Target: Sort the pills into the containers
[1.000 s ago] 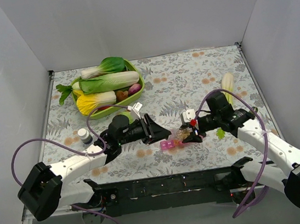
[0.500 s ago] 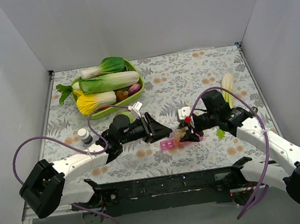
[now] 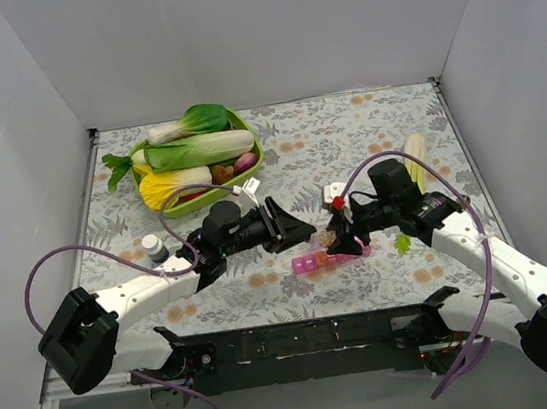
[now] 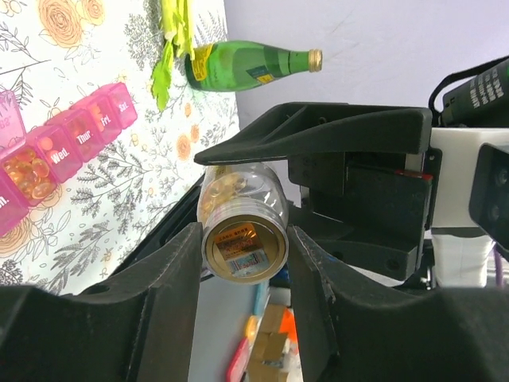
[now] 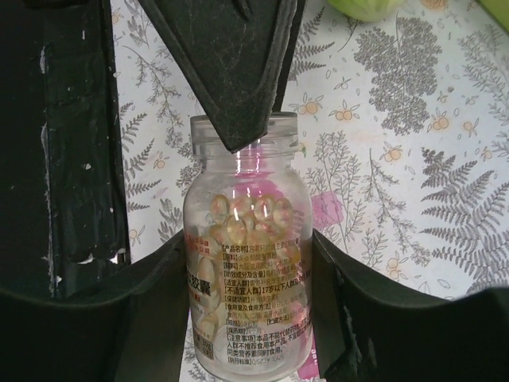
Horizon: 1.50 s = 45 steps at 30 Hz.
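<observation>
The left gripper (image 4: 242,235) has moved right and a little farther away. The small gap that lay between it and the right gripper (image 5: 246,239) a second ago is still there, and its spread fingers now flank one end of the bottle (image 5: 242,326). The right gripper, clamped on that bottle, has barely moved, but its wrist has turned. The two grippers, close together before, are still close together around the bottle.
</observation>
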Tool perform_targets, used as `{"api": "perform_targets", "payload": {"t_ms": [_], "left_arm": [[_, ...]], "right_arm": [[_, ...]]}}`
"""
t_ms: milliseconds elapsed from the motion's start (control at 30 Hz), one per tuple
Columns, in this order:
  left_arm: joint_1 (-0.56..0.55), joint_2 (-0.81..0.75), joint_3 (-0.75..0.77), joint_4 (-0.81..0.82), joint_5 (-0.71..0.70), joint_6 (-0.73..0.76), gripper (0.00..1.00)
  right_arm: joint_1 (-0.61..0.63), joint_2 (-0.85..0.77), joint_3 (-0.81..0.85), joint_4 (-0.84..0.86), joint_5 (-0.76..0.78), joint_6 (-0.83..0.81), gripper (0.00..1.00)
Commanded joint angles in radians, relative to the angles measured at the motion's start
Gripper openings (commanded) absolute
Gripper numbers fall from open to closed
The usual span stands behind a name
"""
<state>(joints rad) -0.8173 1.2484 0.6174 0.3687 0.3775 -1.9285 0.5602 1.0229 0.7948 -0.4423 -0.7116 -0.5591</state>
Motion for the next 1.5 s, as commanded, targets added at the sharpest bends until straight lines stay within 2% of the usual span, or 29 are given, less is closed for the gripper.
{"api": "perform_targets", "payload": {"t_ms": [0, 167, 200, 233, 267, 333, 367, 467, 533, 567, 700, 767, 900, 933, 967, 1033, 1167, 1400, 1467], "left_arm": [[-0.028, 0.057, 0.119, 0.006, 0.209, 0.107, 0.16], [-0.028, 0.082, 0.197, -0.108, 0.354, 0.406, 0.13], [-0.028, 0.083, 0.229, -0.125, 0.379, 0.462, 0.13], [-0.028, 0.083, 0.241, -0.145, 0.438, 0.508, 0.14], [-0.028, 0.079, 0.249, -0.146, 0.454, 0.586, 0.14], [-0.026, 0.082, 0.298, -0.192, 0.501, 0.667, 0.15], [-0.025, 0.085, 0.311, -0.200, 0.514, 0.713, 0.16], [-0.014, 0.101, 0.366, -0.223, 0.554, 0.761, 0.21], [0.004, 0.111, 0.410, -0.269, 0.560, 0.772, 0.28], [0.013, 0.112, 0.421, -0.281, 0.561, 0.773, 0.32], [0.052, 0.089, 0.449, -0.338, 0.543, 0.784, 0.48], [0.059, 0.071, 0.458, -0.362, 0.515, 0.793, 0.58], [0.070, 0.019, 0.458, -0.413, 0.421, 0.804, 0.77], [0.073, -0.007, 0.458, -0.416, 0.397, 0.800, 0.81], [0.075, -0.024, 0.456, -0.416, 0.377, 0.795, 0.91], [0.081, -0.052, 0.461, -0.427, 0.307, 0.786, 0.98], [0.086, -0.125, 0.466, -0.471, 0.180, 0.735, 0.98], [0.073, -0.158, 0.466, -0.594, 0.008, 0.613, 0.98], [0.043, -0.136, 0.505, -0.648, -0.108, 0.611, 0.97]], "right_arm": [[0.027, 0.008, 0.055, 0.082, -0.245, 0.031, 0.01], [0.001, 0.008, 0.023, 0.149, -0.386, 0.166, 0.01], [-0.006, 0.014, 0.015, 0.172, -0.463, 0.209, 0.01], [-0.014, 0.019, 0.008, 0.244, -0.500, 0.252, 0.01], [-0.023, 0.020, -0.011, 0.285, -0.570, 0.362, 0.01], [-0.025, 0.034, -0.026, 0.423, -0.617, 0.465, 0.01], [-0.025, 0.040, -0.034, 0.483, -0.641, 0.579, 0.01], [-0.028, 0.062, -0.063, 0.726, -0.670, 0.810, 0.01], [-0.028, 0.063, -0.072, 0.834, -0.675, 0.878, 0.01], [-0.028, 0.062, -0.074, 0.837, -0.672, 0.887, 0.01], [-0.043, 0.043, -0.063, 0.765, -0.663, 0.829, 0.01], [-0.055, 0.031, -0.043, 0.697, -0.651, 0.742, 0.01], [-0.063, 0.025, 0.026, 0.402, -0.585, 0.500, 0.01], [-0.063, 0.023, 0.033, 0.387, -0.569, 0.461, 0.01], [-0.065, 0.020, 0.038, 0.375, -0.533, 0.437, 0.01], [-0.063, 0.020, 0.055, 0.273, -0.482, 0.371, 0.01], [-0.063, 0.020, 0.107, 0.124, -0.329, 0.179, 0.01], [-0.056, 0.039, 0.165, -0.002, -0.097, 0.064, 0.01], [-0.054, 0.045, 0.172, -0.012, -0.072, 0.056, 0.01]]}}
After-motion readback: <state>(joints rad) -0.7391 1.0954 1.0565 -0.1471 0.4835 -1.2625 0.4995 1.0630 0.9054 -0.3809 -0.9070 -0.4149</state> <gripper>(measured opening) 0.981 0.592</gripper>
